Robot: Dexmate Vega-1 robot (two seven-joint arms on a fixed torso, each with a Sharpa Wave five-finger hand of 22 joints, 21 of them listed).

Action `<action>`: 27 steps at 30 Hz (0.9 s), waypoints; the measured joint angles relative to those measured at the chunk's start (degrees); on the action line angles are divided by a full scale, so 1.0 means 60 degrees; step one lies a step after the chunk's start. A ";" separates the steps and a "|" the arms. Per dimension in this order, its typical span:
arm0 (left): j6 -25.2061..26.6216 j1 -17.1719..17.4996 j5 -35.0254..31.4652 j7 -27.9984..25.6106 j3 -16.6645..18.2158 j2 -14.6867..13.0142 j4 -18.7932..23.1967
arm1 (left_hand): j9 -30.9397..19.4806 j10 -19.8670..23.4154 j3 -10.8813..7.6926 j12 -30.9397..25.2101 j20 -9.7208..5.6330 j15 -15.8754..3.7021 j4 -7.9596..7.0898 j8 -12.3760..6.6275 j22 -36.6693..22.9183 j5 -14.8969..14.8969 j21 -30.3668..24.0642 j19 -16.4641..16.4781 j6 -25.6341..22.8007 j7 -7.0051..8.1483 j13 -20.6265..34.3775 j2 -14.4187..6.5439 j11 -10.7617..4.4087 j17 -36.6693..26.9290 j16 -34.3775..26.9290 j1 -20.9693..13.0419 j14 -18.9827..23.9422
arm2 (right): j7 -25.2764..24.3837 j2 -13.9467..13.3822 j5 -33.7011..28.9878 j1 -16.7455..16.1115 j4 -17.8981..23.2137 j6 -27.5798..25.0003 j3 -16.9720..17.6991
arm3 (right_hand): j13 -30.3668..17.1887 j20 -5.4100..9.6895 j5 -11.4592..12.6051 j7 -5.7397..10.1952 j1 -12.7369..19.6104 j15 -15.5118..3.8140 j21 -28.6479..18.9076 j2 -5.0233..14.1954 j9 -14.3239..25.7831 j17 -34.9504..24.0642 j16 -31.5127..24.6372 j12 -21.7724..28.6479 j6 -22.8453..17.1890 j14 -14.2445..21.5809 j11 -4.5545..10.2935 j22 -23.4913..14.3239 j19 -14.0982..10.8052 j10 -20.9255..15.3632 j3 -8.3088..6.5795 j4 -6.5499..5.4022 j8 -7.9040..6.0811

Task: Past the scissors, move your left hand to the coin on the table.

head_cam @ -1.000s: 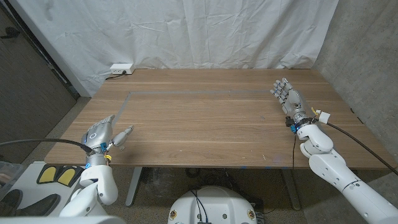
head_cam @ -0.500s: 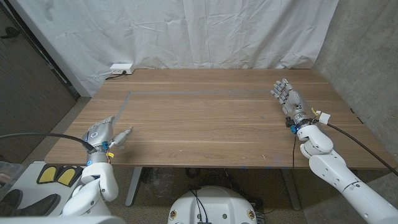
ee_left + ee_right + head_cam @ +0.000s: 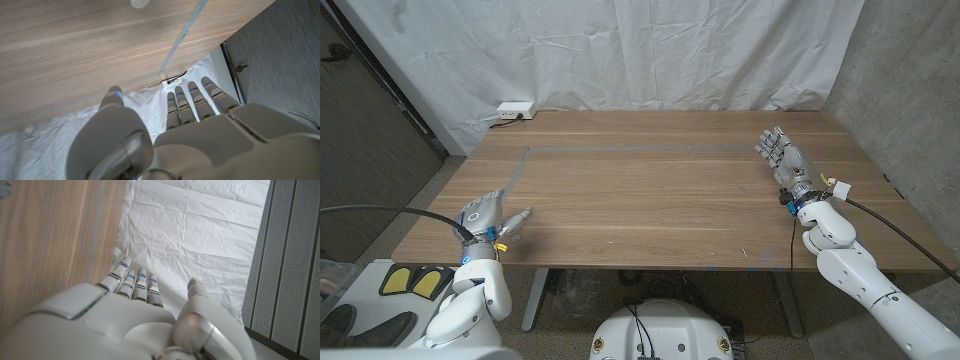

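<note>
My left hand (image 3: 488, 222) hovers at the table's front left edge, fingers straight and apart, holding nothing. In the left wrist view its fingers (image 3: 192, 102) reach out over the wooden table (image 3: 75, 50). A small pale round thing (image 3: 139, 2) lies on the wood at that picture's edge; I cannot tell what it is. My right hand (image 3: 783, 158) stands at the table's right side, fingers extended and together, also holding nothing. The right wrist view has its fingers (image 3: 135, 282) beside the table edge.
A grey tape line (image 3: 620, 149) marks a rectangle on the table (image 3: 650, 210). A white power strip (image 3: 515, 108) sits at the back left corner. A white sheet (image 3: 620, 50) hangs behind the table.
My left hand has slipped slightly back toward the front left edge. The right hand has not moved.
</note>
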State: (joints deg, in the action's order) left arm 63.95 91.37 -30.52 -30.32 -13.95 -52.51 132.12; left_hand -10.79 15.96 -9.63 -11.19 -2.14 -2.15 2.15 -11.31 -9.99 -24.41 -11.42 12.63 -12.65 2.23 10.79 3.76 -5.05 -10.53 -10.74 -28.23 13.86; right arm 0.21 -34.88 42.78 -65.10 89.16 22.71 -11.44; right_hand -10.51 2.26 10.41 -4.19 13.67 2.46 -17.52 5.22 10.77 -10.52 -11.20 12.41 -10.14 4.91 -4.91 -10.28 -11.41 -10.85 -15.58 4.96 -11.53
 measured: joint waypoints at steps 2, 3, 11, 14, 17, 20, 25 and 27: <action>0.0180 -0.0125 0.0090 0.0029 -0.0154 -0.0117 0.0014 | 0.0000 -0.0030 -0.0029 0.0000 0.0009 -0.0025 0.0028 0.0000 0.0000 0.0000 0.0036 -0.0022 0.0055 0.0020 0.0000 -0.0046 -0.0029 0.0000 0.0000 -0.0047 -0.0072 | 0.0003 0.0004 0.0003 0.0000 -0.0001 0.0006 0.0000 | 0.0000 0.0000 0.0000 0.0000 0.0000 0.0000 0.0000 0.0000 0.0000 0.0000 0.0000 0.0000 0.0000 0.0000 0.0000 0.0000 0.0000 0.0000 0.0000 0.0000 0.0000; 0.0219 -0.0163 0.0117 0.0032 -0.0199 -0.0148 0.0017 | 0.0000 -0.0030 -0.0041 0.0000 -0.0020 -0.0020 0.0040 0.0000 0.0000 0.0000 0.0037 -0.0051 0.0068 0.0033 0.0000 -0.0050 -0.0028 0.0000 0.0000 -0.0051 -0.0095 | 0.0003 0.0005 0.0004 0.0000 -0.0002 0.0009 0.0000 | 0.0000 0.0000 0.0000 0.0000 0.0000 0.0000 0.0000 0.0000 0.0000 0.0000 0.0000 0.0000 0.0000 0.0000 0.0000 0.0000 0.0000 0.0000 0.0000 0.0000 0.0000; 0.0585 -0.0627 0.0477 0.0033 -0.0728 -0.0446 -0.0026 | 0.0000 -0.0081 -0.0041 0.0000 -0.0001 0.0005 0.0040 0.0000 0.0000 0.0000 0.0037 -0.0100 0.0098 0.0004 0.0050 -0.0012 0.0017 0.0001 -0.0001 -0.0089 -0.0136 | -0.0014 0.0010 0.0007 -0.0004 0.0001 0.0031 0.0000 | 0.0000 0.0034 0.0000 0.0000 0.0000 0.0000 0.0000 0.0000 0.0000 0.0000 0.0000 0.0000 0.0000 0.0000 0.0000 0.0001 -0.0035 0.0000 0.0000 0.0000 0.0000; 0.0688 -0.0715 0.0615 0.0025 -0.0838 -0.0498 -0.0051 | 0.0000 -0.0133 -0.0041 0.0000 0.0014 -0.0034 0.0040 0.0000 0.0000 0.0000 0.0037 -0.0115 0.0133 0.0038 0.0050 -0.0049 -0.0030 0.0000 -0.0001 -0.0127 -0.0176 | -0.0025 0.0012 0.0004 -0.0005 0.0012 0.0031 0.0000 | 0.0000 0.0034 0.0000 0.0000 0.0000 0.0000 0.0000 0.0000 0.0000 0.0000 0.0000 0.0000 0.0000 0.0000 0.0000 0.0001 -0.0035 0.0000 0.0000 0.0000 0.0000; 0.0767 -0.0937 0.0795 -0.0027 -0.1091 -0.0625 -0.0137 | 0.0000 -0.0133 -0.0041 0.0000 -0.0005 -0.0034 0.0040 0.0000 0.0000 0.0000 0.0037 -0.0133 0.0167 0.0073 0.0050 -0.0049 -0.0030 0.0000 -0.0001 -0.0126 -0.0175 | -0.0056 0.0016 -0.0019 -0.0005 0.0034 0.0030 0.0000 | 0.0000 -0.0005 0.0000 0.0000 0.0000 0.0000 0.0000 0.0000 0.0000 0.0000 0.0000 0.0000 0.0000 0.0000 0.0000 0.0001 -0.0074 0.0000 0.0000 0.0000 0.0000; 0.0790 -0.1056 0.0953 -0.0084 -0.1229 -0.0702 -0.0201 | 0.0000 -0.0133 -0.0041 0.0000 -0.0037 -0.0034 0.0040 0.0000 0.0000 0.0000 0.0037 -0.0165 0.0167 0.0072 0.0049 -0.0049 -0.0029 0.0001 -0.0001 -0.0126 -0.0175 | -0.0090 0.0020 -0.0051 -0.0005 0.0065 0.0024 -0.0010 | 0.0000 -0.0019 0.0000 0.0000 0.0000 0.0000 0.0000 0.0000 0.0000 0.0000 0.0000 0.0000 0.0000 0.0000 0.0000 0.0002 -0.0088 0.0000 0.0000 0.0000 0.0060; 0.0795 -0.1217 0.1198 -0.0188 -0.1401 -0.0799 -0.0307 | 0.0001 -0.0132 -0.0041 0.0000 -0.0036 0.0001 0.0039 0.0000 0.0000 0.0000 0.0037 -0.0164 0.0166 0.0072 0.0049 -0.0049 -0.0029 0.0000 -0.0001 -0.0126 -0.0210 | -0.0145 0.0020 -0.0092 -0.0003 0.0121 -0.0016 -0.0036 | 0.0000 -0.0019 0.0000 0.0000 0.0000 0.0000 0.0064 0.0000 0.0000 0.0000 0.0000 0.0000 0.0000 0.0000 0.0000 0.0002 -0.0087 0.0000 0.0000 0.0000 0.0065; 0.0795 -0.1251 0.1266 -0.0222 -0.1440 -0.0825 -0.0341 | 0.0000 -0.0132 -0.0041 0.0000 -0.0036 0.0015 0.0039 0.0000 0.0000 0.0000 0.0036 -0.0164 0.0166 0.0072 0.0049 -0.0088 -0.0029 0.0001 -0.0001 -0.0165 -0.0223 | -0.0175 0.0016 -0.0119 -0.0003 0.0158 -0.0046 -0.0048 | 0.0000 -0.0019 0.0000 0.0000 0.0000 0.0000 0.0064 0.0000 0.0000 0.0000 0.0000 0.0000 0.0000 0.0000 0.0000 0.0002 -0.0087 0.0000 0.0000 0.0000 0.0065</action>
State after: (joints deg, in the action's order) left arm 68.72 83.87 -22.93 -31.65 -22.59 -57.45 130.08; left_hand -10.79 15.17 -9.88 -11.19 -2.36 -2.06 2.39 -11.31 -9.99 -24.41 -11.20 11.64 -11.65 2.66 11.08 3.23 -5.23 -10.52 -10.75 -29.22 12.52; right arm -0.84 -34.78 42.06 -65.12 90.11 22.43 -11.73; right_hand -10.51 2.14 10.41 -4.19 13.67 2.46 -17.14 5.22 10.77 -10.52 -11.20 12.41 -10.14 4.91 -4.91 -10.27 -11.93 -10.85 -15.58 4.96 -11.14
